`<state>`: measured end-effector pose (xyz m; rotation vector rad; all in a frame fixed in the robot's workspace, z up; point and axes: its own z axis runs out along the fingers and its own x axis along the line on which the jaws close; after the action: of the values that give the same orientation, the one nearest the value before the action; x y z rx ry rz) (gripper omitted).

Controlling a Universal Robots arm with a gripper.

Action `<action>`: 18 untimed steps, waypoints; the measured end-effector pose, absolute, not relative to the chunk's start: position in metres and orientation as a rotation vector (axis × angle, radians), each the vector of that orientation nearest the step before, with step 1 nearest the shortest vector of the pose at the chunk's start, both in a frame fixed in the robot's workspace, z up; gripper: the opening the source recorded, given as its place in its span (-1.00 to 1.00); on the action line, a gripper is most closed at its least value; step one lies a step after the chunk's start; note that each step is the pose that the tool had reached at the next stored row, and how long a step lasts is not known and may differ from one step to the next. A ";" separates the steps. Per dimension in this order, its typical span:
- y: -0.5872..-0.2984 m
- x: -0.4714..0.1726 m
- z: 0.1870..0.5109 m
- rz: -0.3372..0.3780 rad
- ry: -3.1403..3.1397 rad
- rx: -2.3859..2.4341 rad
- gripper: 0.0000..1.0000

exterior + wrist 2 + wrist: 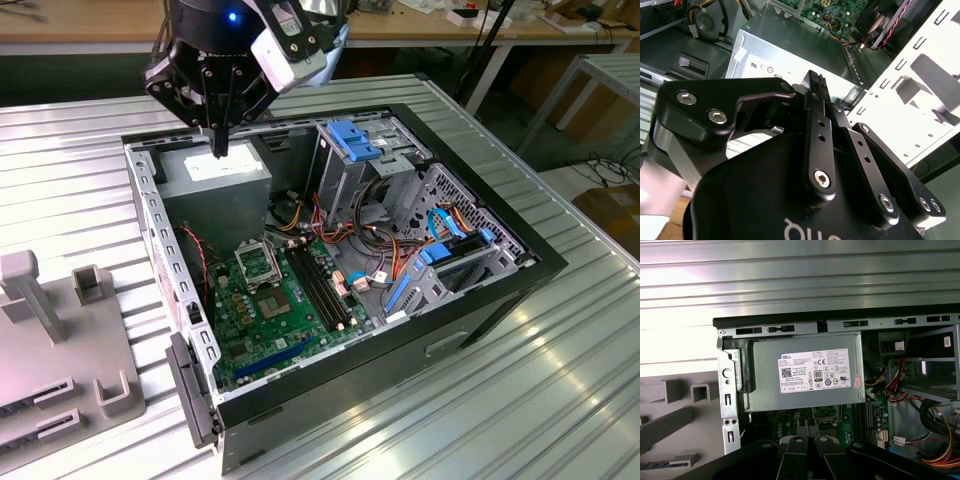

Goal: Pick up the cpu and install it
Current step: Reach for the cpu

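Cpu position and appearance could not be told with any certainty at this moment. The gripper hung above the open computer case. Its black fingers were drawn together to a clenched point with hardly a gap between them. No thin chip was pinched edge-on between the tips. That point hovered over the grey power supply with its white label, at the end of the case toward the exterior view's left. Deeper in the case lay the green motherboard, its square socket frame dark in the centre. Grey fixture blocks stood on the ribbed metal table outside the case.
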<state>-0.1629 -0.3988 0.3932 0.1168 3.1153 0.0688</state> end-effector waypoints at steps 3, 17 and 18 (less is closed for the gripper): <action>-0.399 -0.164 0.393 0.069 3.115 0.117 -0.79; -0.399 -0.168 0.393 0.069 3.116 0.117 -0.79; -0.399 -0.168 0.393 0.069 3.116 0.117 -0.79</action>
<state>-0.1679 -0.3988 0.3932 0.1167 3.1156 0.0688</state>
